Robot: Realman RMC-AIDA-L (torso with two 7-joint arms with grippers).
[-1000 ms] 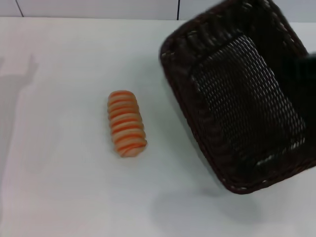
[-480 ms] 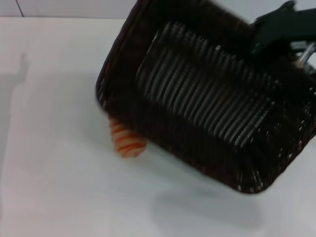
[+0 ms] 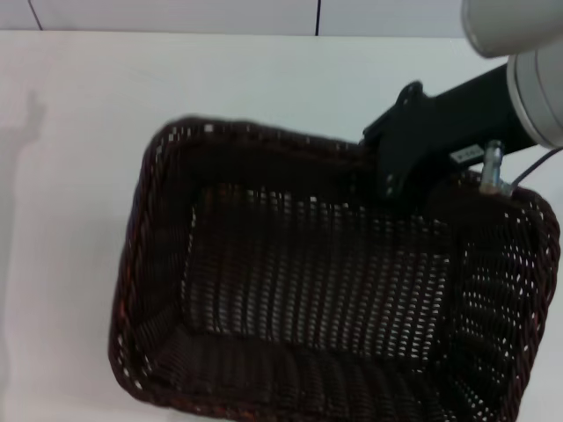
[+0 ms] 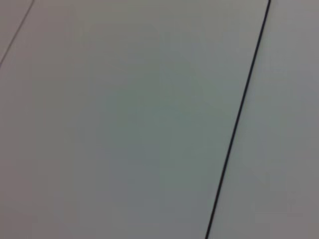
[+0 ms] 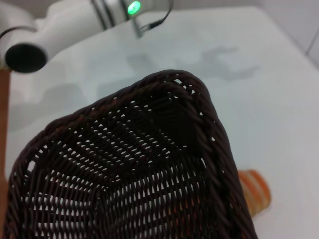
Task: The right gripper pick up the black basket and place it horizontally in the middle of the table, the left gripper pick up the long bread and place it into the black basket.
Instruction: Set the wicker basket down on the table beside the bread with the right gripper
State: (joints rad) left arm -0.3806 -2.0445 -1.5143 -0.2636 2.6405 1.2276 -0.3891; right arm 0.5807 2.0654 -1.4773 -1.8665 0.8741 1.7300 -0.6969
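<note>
My right gripper (image 3: 393, 188) is shut on the far rim of the black basket (image 3: 308, 290) and holds it in the air above the white table (image 3: 79, 132), open side up and roughly level. In the head view the basket fills the middle and right and hides the long bread. In the right wrist view the basket (image 5: 124, 169) fills the foreground, and one end of the orange-striped long bread (image 5: 255, 193) shows on the table (image 5: 259, 99) just past its corner. The left gripper is out of view.
The left arm (image 5: 75, 25) with its green light shows far off in the right wrist view, beyond the basket. The left wrist view shows only a pale flat surface with a dark seam (image 4: 239, 114). A wall runs along the table's far edge (image 3: 176, 13).
The basket has swung left and turned from tilted to nearly level. It now covers the bread in the head view. The right arm has come further into view.
</note>
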